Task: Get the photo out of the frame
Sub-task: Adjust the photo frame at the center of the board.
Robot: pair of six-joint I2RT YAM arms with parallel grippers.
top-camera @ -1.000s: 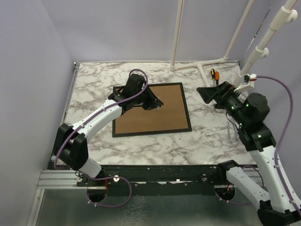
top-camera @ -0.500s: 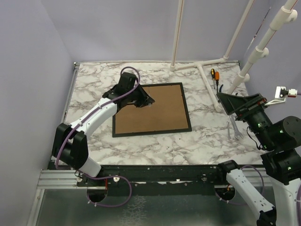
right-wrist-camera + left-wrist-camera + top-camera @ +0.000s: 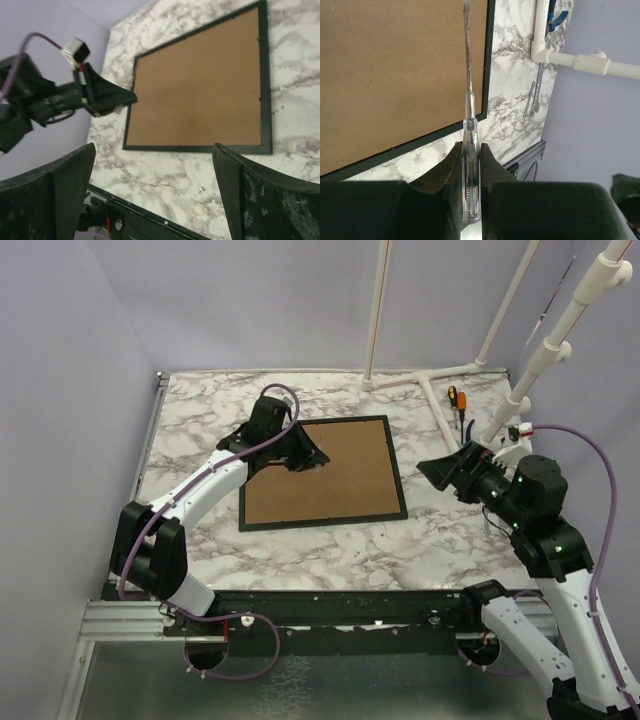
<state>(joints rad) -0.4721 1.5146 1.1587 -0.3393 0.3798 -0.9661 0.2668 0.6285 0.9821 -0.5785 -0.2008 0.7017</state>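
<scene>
From above, the frame (image 3: 345,490) lies back-up on the table (image 3: 190,420); the photo is hidden under its brown board. My left claw (image 3: 314,457) hangs over the far-left part. My right claw (image 3: 440,468) hovers beside the right edge, spread wide and empty.

Left wrist: I'm clamped on a clear screwdriver (image 3: 468,107), blade over the board near the black border. I'd slide the tip flat under a tab and lever gently. Wrenches (image 3: 532,100) lie beyond.

Right wrist: small marks along the border look like tabs. Only my left arm (image 3: 60,105) crowds the board.
</scene>
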